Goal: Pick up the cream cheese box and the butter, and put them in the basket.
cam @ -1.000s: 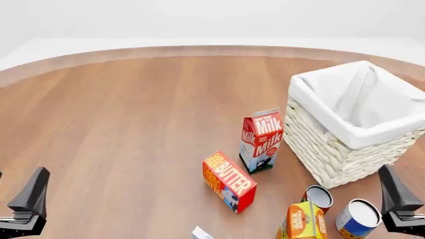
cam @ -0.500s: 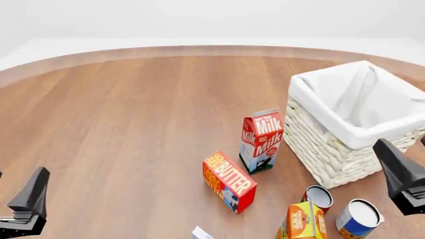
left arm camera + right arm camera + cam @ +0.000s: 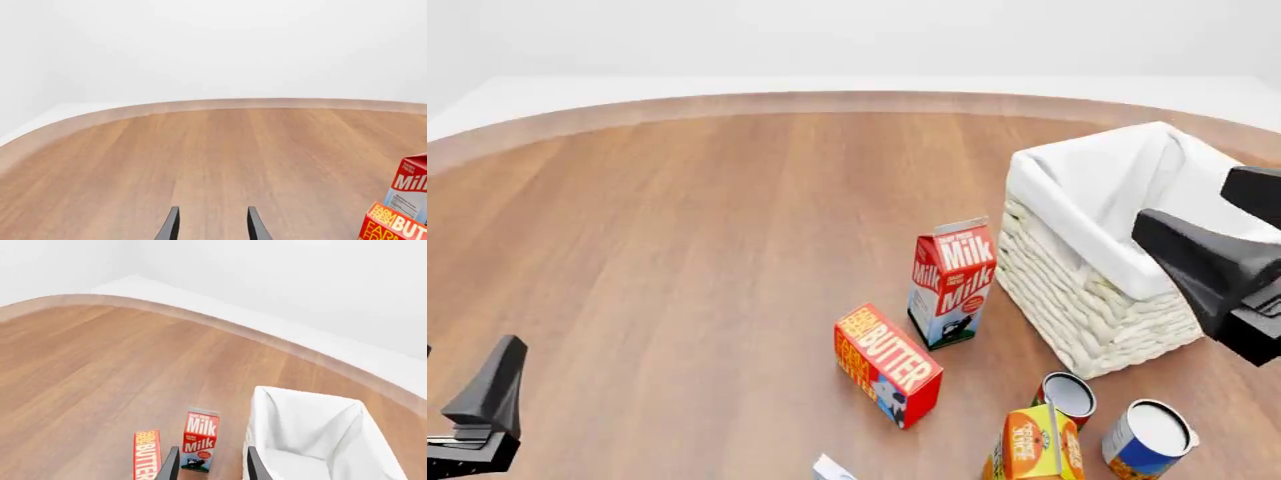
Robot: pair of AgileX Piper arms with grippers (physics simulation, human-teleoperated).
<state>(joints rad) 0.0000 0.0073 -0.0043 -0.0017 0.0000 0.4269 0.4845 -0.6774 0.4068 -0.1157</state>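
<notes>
Nothing done yet, by the look of it. Large square cream woven wicker basket with white cloth lining [image 3: 1121, 250] at right of the brown wooden table [image 3: 694, 250]; lining interior bare as far as visible, no carton inside, though part of it hidden behind the right arm in the front view.

Red and orange oblong carton lettered "FARM FRESH BUTTER" [image 3: 889, 365] lying on its side on the table, just in front of and to the left of the tall red-and-white gabled "Milk" carton [image 3: 952, 283], near the basket's left wall but apart from it. Untouched.

Small white box with pale blue-grey edging, the cream cheese [image 3: 833, 468], only a corner showing at the bottom edge of the front view, nearer the arms than the butter. Mostly cropped; pose hard to tell. Also untouched.

Orange juice carton [image 3: 1034, 442] and two open tins [image 3: 1069, 396], [image 3: 1149, 436] clustered in front of the basket, not task items.

Left gripper [image 3: 212, 225] low at the near left, well apart from everything; fingers parted, nothing between them. Right gripper [image 3: 210, 465] raised beside the basket, fingers also parted and empty, looking down over milk carton, butter and basket rim.

Left to do: both picks, both drops. Likely early approach phase, right arm probably lining up for the butter; cream cheese closer to the near edge, awkward reach possible.
</notes>
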